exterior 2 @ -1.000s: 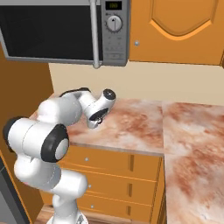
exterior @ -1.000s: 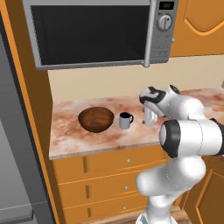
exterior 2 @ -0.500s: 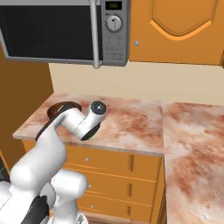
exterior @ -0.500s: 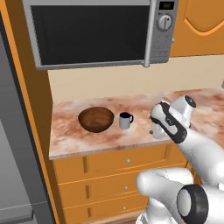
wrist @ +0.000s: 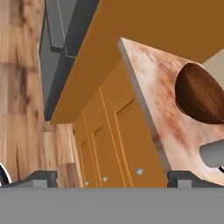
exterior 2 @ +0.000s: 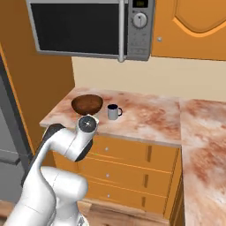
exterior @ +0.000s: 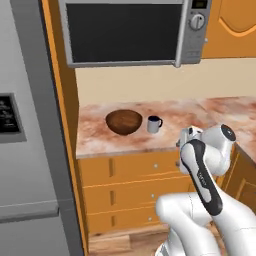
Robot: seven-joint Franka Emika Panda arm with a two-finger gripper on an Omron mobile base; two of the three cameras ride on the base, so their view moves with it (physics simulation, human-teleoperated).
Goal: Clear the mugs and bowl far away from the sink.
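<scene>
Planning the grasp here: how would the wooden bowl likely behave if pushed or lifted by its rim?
The bowl looks rigid, so it should hold shape. Its rounded underside suggests it may rock or slide on the smooth counter rather than tip over. Its glossy inside could be slippery for a rim pinch. The mug stands close beside it, so a push might bump it.

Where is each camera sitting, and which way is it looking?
Left base view: behind the arm on its left, looking forward and down at the counter with the wooden bowl and grey mug; the white arm rises lower right.
Right base view: behind on the right, facing the same counter; the arm rises lower left.
Hand view: on the hand, tilted, looking past the open gripper at drawers, floor and counter edge.
All three share the bowl and mug.
</scene>
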